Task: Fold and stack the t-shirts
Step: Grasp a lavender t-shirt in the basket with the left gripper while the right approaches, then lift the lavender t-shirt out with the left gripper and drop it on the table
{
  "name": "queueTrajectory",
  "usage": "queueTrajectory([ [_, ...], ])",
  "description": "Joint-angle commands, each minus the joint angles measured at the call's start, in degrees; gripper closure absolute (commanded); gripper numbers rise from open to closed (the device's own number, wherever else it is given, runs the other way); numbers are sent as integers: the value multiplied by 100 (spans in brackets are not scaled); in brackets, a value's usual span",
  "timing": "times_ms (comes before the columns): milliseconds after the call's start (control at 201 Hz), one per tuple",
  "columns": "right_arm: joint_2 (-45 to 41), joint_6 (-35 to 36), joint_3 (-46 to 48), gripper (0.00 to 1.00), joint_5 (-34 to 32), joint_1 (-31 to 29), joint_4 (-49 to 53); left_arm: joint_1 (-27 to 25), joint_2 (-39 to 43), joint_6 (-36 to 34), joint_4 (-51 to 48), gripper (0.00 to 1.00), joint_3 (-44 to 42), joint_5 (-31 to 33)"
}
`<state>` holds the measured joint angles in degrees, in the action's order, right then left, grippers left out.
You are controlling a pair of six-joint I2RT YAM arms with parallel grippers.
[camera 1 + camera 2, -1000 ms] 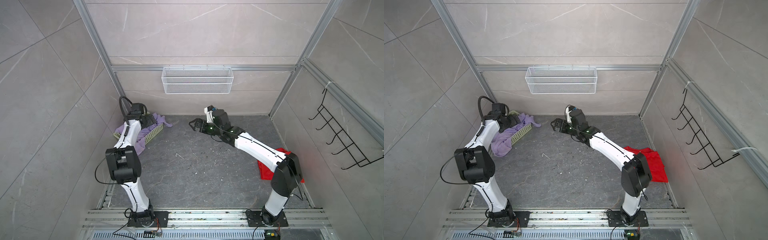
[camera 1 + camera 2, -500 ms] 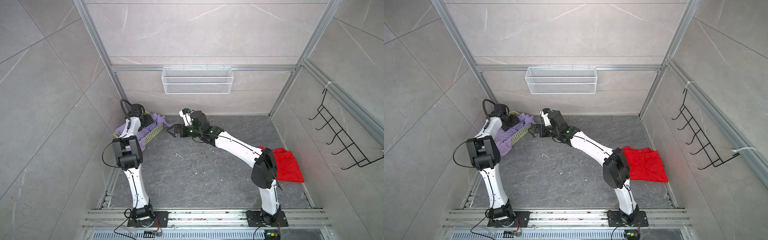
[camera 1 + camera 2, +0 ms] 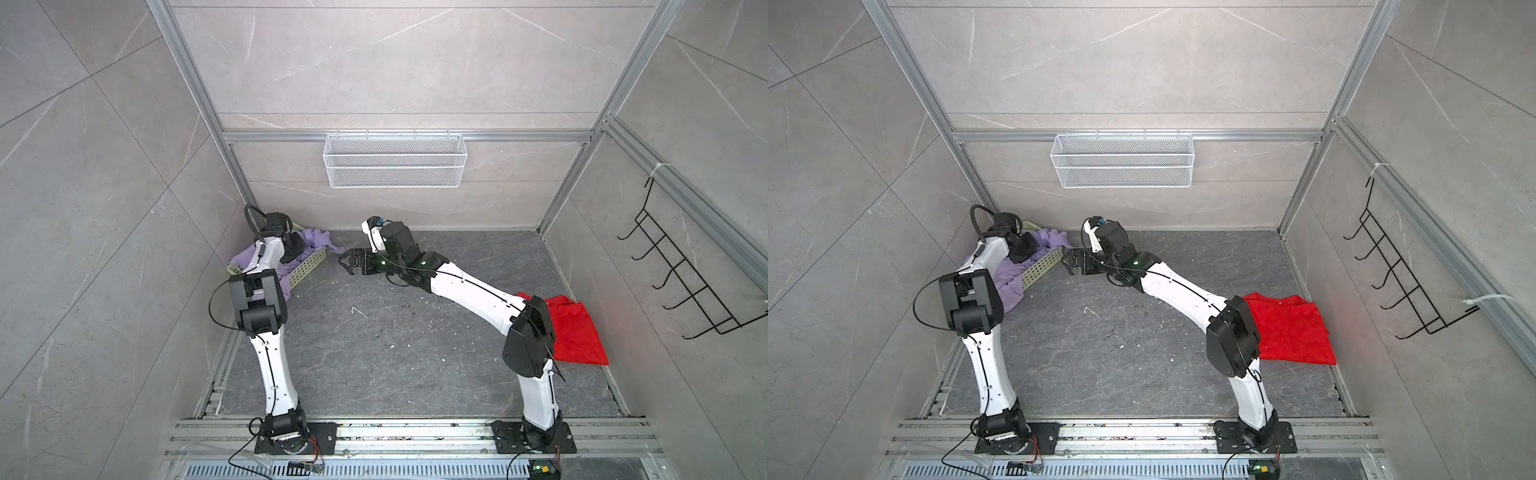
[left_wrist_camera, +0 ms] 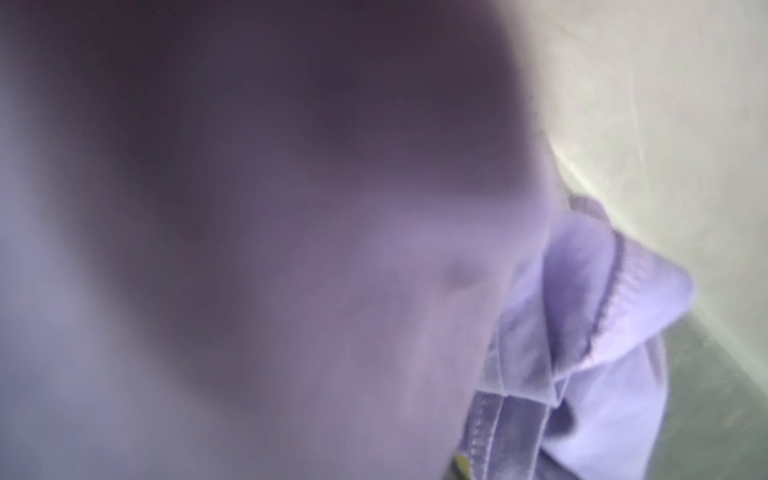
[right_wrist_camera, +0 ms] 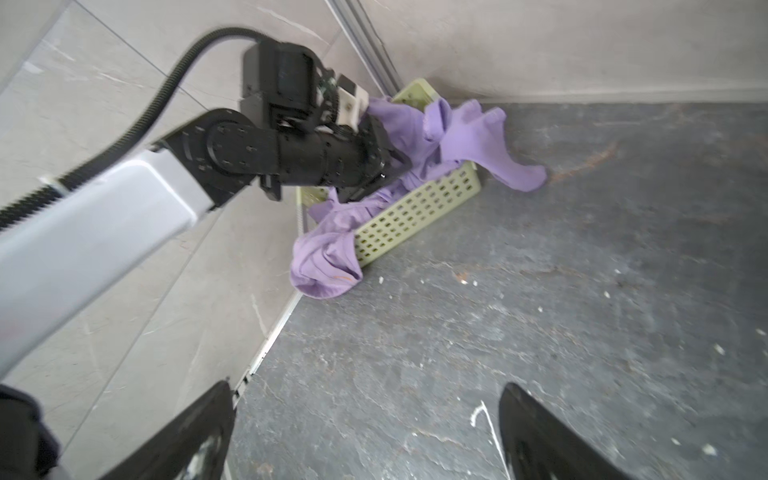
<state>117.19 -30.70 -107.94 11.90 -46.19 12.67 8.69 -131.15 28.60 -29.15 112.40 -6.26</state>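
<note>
Top views look down; wrist views face the t-shirts (image 5: 478,137) (left pressed close).

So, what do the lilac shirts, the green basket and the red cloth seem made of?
Lilac shirts: soft matte knit, probably cotton; they drape limply and show stitched hems. Green basket: rigid pale plastic, going by its even moulded rows of holes. Red cloth: matte fabric lying flat with creases; the fibre cannot be told.

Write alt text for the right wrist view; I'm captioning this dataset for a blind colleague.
The left gripper is closed on lilac t-shirts heaped in a pale green perforated basket in the corner of a dark grey floor, cloth spilling over its ends. The right gripper's open black fingers frame the foreground, holding nothing.
</note>
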Motion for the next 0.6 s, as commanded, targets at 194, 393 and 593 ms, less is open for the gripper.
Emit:
queueTrajectory([
  [194,-672,340,457,1,-733,-5,157,19,1632,-127,349,100,-345,-265],
  [393,-1030,424,793,1,-1036,153,15,-92,2763,-70,0,100,-369,-774],
  [593,-1555,240,1290,1,-1241,569,-180,-698,3588,-77,-630,100,-40,-810],
])
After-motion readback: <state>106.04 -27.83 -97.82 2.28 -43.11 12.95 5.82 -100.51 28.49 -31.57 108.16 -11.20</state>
